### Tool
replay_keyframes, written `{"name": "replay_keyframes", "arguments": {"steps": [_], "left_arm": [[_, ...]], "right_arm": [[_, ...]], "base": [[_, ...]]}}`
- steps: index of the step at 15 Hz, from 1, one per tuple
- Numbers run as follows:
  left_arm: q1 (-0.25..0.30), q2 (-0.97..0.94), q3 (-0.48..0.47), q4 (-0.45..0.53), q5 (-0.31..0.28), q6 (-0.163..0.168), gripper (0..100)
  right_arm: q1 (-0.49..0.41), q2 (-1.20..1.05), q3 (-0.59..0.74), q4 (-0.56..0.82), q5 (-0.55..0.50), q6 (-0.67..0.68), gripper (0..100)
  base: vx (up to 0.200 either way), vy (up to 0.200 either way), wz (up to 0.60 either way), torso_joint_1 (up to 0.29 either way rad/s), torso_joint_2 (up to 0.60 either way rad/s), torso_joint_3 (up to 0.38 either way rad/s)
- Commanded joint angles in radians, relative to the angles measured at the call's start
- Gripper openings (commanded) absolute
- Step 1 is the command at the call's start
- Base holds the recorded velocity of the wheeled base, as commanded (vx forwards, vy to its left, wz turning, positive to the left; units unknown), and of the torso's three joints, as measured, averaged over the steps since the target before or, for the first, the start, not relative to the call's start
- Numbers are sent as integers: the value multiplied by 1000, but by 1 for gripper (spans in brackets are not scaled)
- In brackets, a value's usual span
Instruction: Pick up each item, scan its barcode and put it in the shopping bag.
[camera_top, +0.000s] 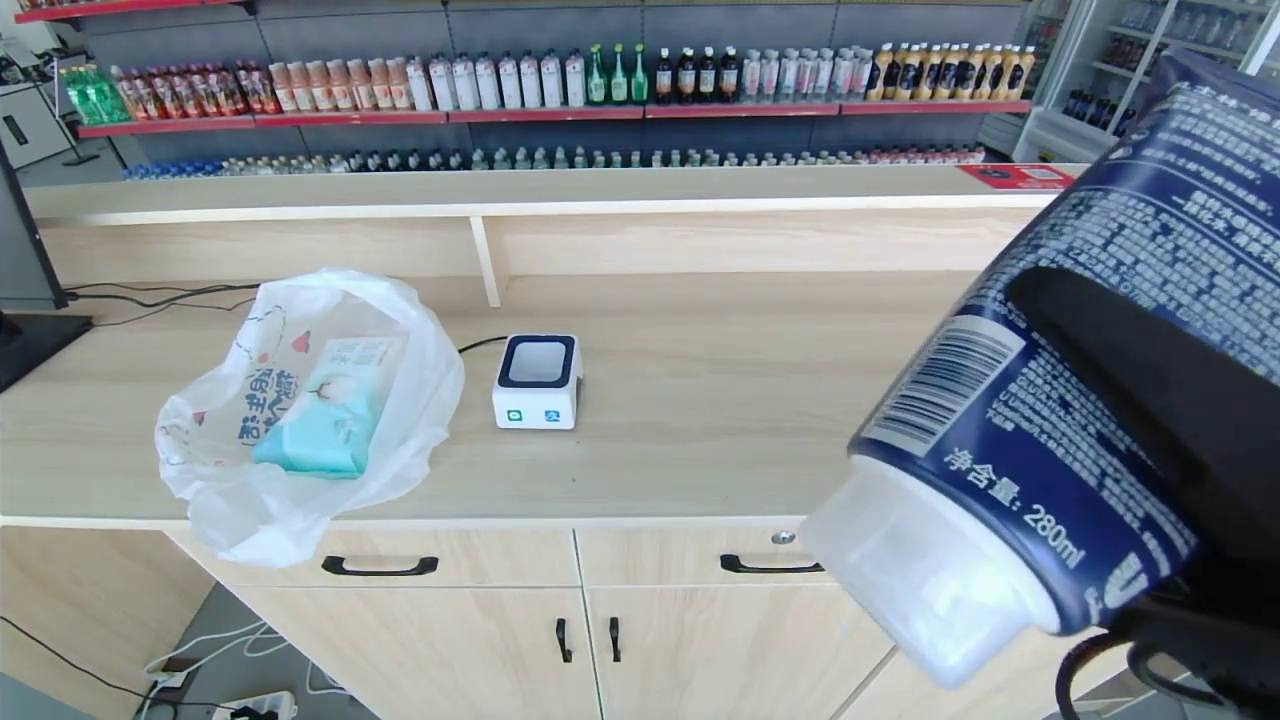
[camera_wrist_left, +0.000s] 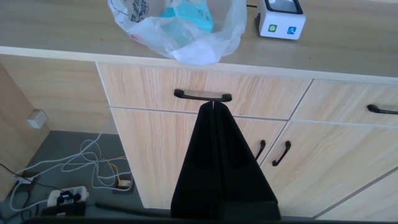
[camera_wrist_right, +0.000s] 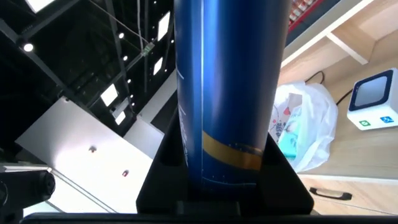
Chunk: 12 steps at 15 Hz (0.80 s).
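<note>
My right gripper (camera_top: 1180, 420) is shut on a dark blue bottle (camera_top: 1050, 400) with a clear cap, held high and tilted at the right, cap end down and barcode facing the head camera. The right wrist view shows the bottle (camera_wrist_right: 230, 93) clamped between the fingers (camera_wrist_right: 283, 168). The white scanner (camera_top: 538, 380) sits mid-counter. Left of it the white shopping bag (camera_top: 300, 400) lies open with a teal tissue pack (camera_top: 330, 410) inside. My left gripper (camera_wrist_left: 213, 109) is shut on nothing, low in front of the cabinet drawer, below the bag (camera_wrist_left: 180, 31).
The wooden counter (camera_top: 720, 400) has a raised back ledge (camera_top: 560, 190). Behind it run shelves of drinks (camera_top: 560, 80). A dark monitor base (camera_top: 30, 340) stands at the far left. Drawers and doors with black handles (camera_top: 380, 566) lie below; cables and a power strip (camera_wrist_left: 62, 199) are on the floor.
</note>
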Motion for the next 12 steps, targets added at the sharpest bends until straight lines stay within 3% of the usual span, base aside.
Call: {"name": "replay_keyframes", "arguments": {"steps": [1,9,12], "left_arm": [[0,0,0,0,0,0,0],[0,0,0,0,0,-2,0],[0,0,0,0,0,-2,0]], "right_arm": [[29,-9,-42,-2,1,4,0],[175,1,-22,-2,-5,85,0],[213,-27,33,-2,-52,133,0]], "base": [[0,0,0,0,0,0],[0,0,0,0,0,0],[0,0,0,0,0,0]]}}
